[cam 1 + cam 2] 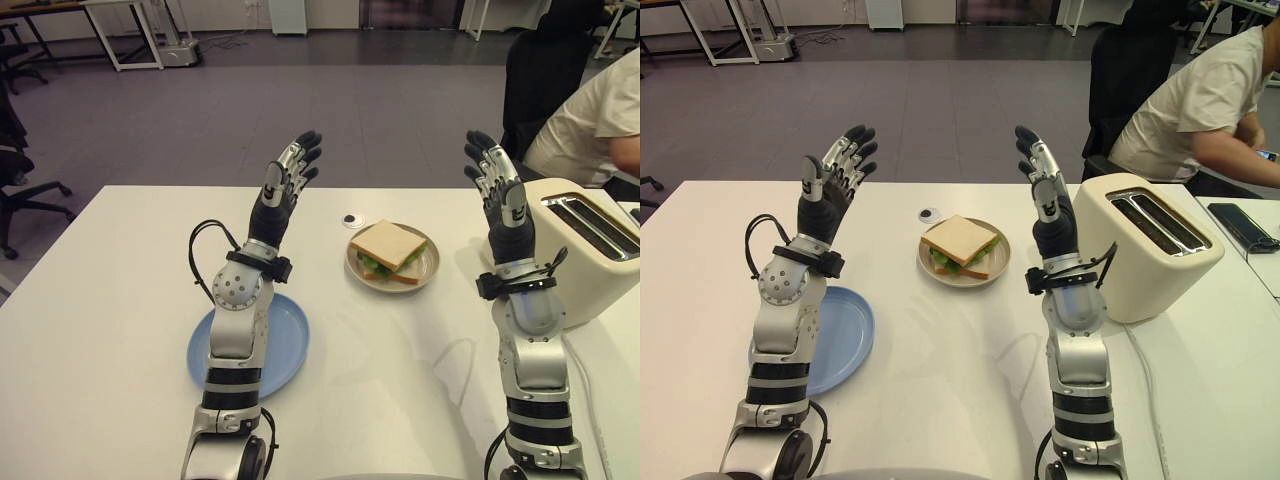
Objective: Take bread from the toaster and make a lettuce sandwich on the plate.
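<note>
Since the sandwich point(390, 248) already sits stacked on the small tan plate point(429, 270), with lettuce point(371, 262) green between the 2 slices, the task looks basically done (my read only). Plate is mid-table, between the 2 arms, touching neither. Toaster point(600, 265) is at the right edge of the table point(90, 330), and both slots look empty from above.

Step in hand, as I judge it: back off clean.
- keep both hands high, then bring them down on their own sides, no sweep across the plate
- top slice sits a bit skewed, so any nudge could slide it
- right wrist is just beside the toaster wall and carries a loose cable loop, so ease it away from there first
- left forearm hangs over the blue plate point(292, 345), so don't drop onto its rim

Pose: left hand point(285, 182) is raised above the table left of the sandwich, fingers spread wide, holding nothing. Right hand point(498, 182) is upright, fingers extended, also empty. A small round white thing with a dark spot point(353, 220) lies just behind the tan plate.
</note>
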Robot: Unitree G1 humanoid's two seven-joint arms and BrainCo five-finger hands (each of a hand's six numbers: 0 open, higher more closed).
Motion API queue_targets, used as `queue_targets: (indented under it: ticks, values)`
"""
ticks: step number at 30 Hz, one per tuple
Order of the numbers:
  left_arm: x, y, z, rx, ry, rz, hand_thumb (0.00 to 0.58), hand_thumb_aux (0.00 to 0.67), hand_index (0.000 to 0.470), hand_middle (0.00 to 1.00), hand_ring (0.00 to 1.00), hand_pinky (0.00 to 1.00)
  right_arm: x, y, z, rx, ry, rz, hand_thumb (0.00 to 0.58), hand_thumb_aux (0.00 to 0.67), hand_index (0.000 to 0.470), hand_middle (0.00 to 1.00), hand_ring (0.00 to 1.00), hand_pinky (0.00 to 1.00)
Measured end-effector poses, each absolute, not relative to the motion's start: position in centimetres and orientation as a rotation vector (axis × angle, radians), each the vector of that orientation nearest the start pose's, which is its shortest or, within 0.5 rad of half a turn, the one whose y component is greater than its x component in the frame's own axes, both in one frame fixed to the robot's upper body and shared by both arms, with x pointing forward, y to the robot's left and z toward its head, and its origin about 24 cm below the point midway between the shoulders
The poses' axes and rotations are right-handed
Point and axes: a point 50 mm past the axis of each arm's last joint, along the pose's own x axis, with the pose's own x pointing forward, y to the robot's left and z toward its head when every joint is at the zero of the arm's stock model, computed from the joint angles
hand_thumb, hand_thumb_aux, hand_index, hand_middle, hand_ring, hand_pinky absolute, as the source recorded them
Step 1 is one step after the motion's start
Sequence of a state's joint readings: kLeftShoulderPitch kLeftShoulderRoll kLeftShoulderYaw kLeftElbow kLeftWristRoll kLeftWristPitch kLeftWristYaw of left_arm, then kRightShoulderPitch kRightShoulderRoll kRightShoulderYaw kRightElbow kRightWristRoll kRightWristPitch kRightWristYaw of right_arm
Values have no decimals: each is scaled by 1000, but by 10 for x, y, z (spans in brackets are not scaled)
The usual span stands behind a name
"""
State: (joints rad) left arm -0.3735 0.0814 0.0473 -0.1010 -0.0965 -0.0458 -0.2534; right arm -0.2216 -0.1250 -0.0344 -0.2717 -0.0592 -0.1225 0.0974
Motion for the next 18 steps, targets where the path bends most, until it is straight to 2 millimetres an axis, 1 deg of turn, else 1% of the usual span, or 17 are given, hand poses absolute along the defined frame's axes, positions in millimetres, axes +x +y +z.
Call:
queue_targets:
  ticks: [3, 8, 13, 18]
  values:
    - [298, 134, 169, 58, -518, -301, 0, 0, 0, 0, 0, 0, 267, -149, 171, -221, -621, 115, 0, 0, 0, 0, 0, 0]
    - [296, 127, 166, 79, -517, -299, 0, 0, 0, 0, 0, 0, 266, -150, 172, -211, -658, 90, 0, 0, 0, 0, 0, 0]
    - [296, 128, 168, 152, -542, -258, 0, 0, 0, 0, 0, 0, 268, -150, 169, -210, -645, 89, 0, 0, 0, 0, 0, 0]
    - [296, 126, 165, 154, -541, -264, 0, 0, 0, 0, 0, 0, 270, -149, 164, -209, -627, 96, 0, 0, 0, 0, 0, 0]
